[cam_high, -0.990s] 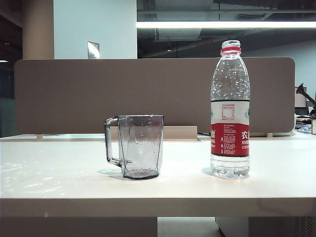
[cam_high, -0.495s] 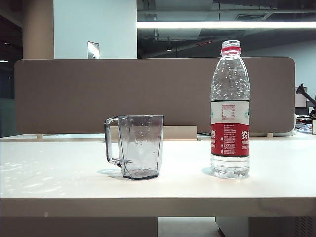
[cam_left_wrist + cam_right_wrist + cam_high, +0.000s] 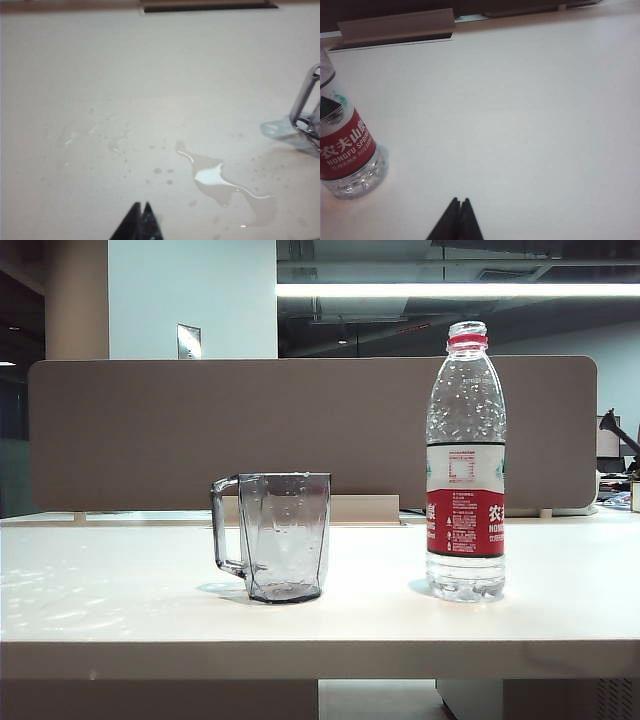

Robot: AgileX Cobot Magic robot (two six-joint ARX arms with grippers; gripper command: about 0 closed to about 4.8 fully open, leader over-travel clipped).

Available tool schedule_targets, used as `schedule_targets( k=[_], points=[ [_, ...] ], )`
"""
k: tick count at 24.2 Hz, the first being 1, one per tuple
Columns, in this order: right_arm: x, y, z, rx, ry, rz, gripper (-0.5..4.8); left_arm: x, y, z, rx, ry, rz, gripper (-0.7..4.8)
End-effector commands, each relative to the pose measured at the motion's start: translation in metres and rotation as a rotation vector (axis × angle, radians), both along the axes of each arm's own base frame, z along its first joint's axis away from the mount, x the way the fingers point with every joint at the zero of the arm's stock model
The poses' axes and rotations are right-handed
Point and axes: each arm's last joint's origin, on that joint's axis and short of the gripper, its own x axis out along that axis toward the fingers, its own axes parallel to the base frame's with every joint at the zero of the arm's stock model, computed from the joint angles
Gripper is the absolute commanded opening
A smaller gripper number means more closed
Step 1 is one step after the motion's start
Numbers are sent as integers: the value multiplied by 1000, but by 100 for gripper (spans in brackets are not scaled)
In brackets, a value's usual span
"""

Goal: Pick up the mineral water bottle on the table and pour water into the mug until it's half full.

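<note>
Two things stand on the white table [image 3: 120, 590]: the mineral water bottle [image 3: 466, 465] on the right of the exterior view and the grey-tinted faceted mug [image 3: 283, 536] near the middle, well apart from each other. The bottle is upright, uncapped at its red neck ring [image 3: 468, 341], with its white-and-red label [image 3: 466, 500] facing the camera. The mug is also upright, its angular handle [image 3: 222, 527] pointing left. A brown partition panel [image 3: 200, 430] runs behind both.

Neither arm shows in the exterior view. In the left wrist view, the left gripper [image 3: 141, 210] hangs above the tabletop with its dark fingertips pressed together, empty. The mug's handle and base corner appear at the edge of that view [image 3: 304, 112], well off to one side of the gripper, and a shallow puddle of spilled water [image 3: 215, 177] lies on the table between them, with smaller drops scattered around.

In the right wrist view, the right gripper [image 3: 459, 206] is likewise pinched closed on nothing, over bare table. The bottle's lower half [image 3: 347, 150] stands off to its side, near but not touching the fingertips.
</note>
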Motion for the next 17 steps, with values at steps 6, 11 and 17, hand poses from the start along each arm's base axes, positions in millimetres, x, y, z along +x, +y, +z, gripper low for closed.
schedule_targets(
  k=[6, 11, 17],
  points=[
    [0, 0, -1, 0, -5, 0, -1, 2, -21, 48, 0, 31, -231, -1],
    [0, 0, -1, 0, -5, 0, -1, 5, -45, 54, -3, -2, -443, -1],
    [0, 0, -1, 0, -5, 0, -1, 4, -59, 52, -8, 24, -557, -1]
  ],
)
